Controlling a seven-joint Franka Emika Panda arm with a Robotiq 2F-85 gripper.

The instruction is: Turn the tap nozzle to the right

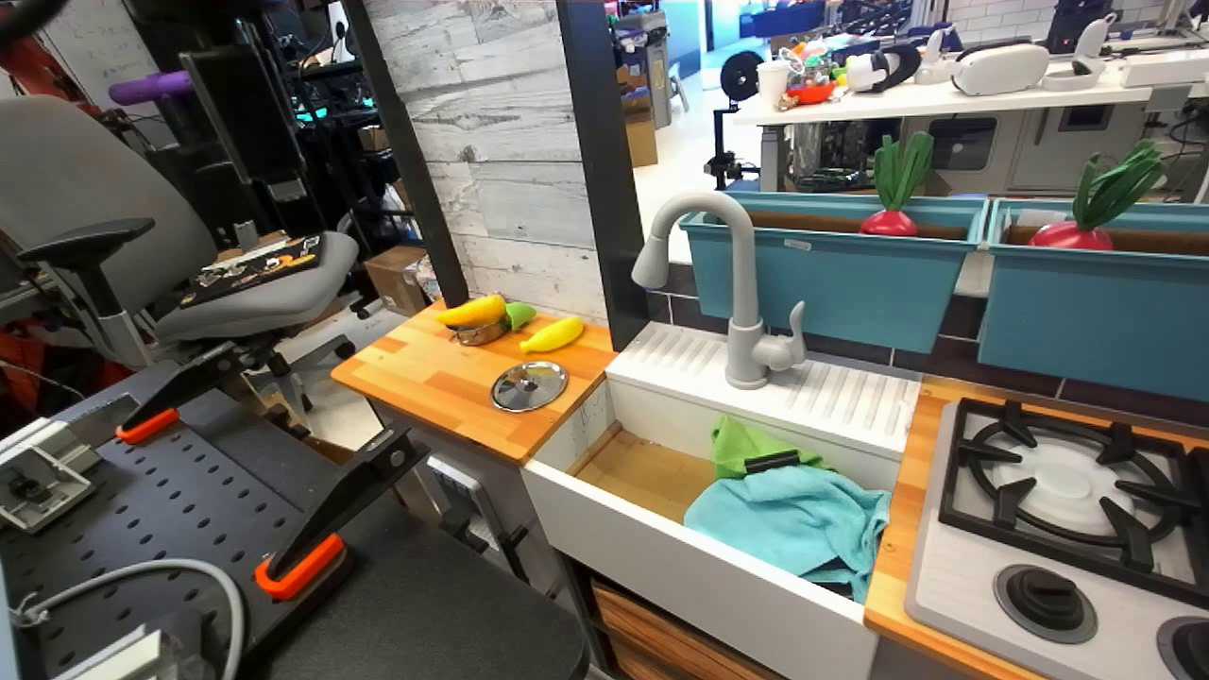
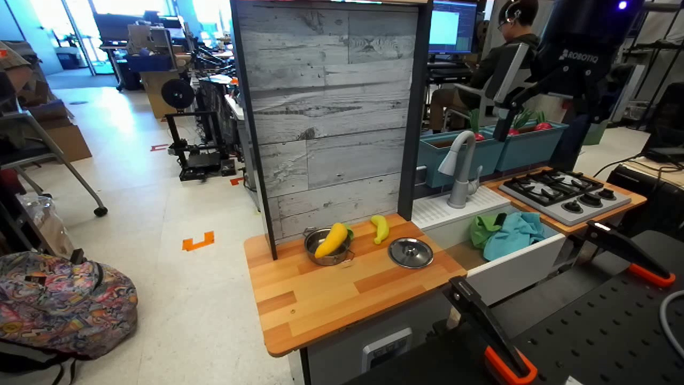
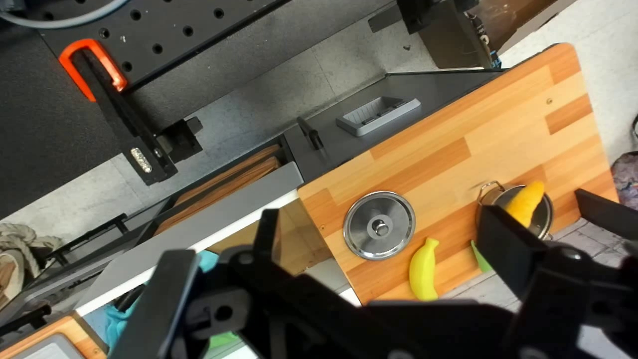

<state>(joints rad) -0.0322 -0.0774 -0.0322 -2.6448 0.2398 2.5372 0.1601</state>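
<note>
The tap nozzle (image 1: pixel 744 274) is a tall grey gooseneck standing on the white ribbed ledge behind the sink. Its spray head points toward the wooden counter side, with the small lever (image 1: pixel 786 348) on the opposite side of its base. It also shows upright in an exterior view (image 2: pixel 464 174). My gripper (image 2: pixel 551 120) hangs high in that view, up and right of the tap in the picture and apart from it. In the wrist view my gripper (image 3: pixel 384 222) has its fingers wide apart with nothing between them. The tap does not show in the wrist view.
The sink (image 1: pixel 699 557) holds a blue towel (image 1: pixel 789 519) and a green cloth (image 1: pixel 746 449). Teal planters (image 1: pixel 831 274) stand behind the tap. A stove (image 1: pixel 1067 491) is beside the sink. The wooden counter (image 2: pixel 342 289) bears a pot (image 2: pixel 320 251), lid (image 2: pixel 410 252) and banana (image 2: pixel 380 229).
</note>
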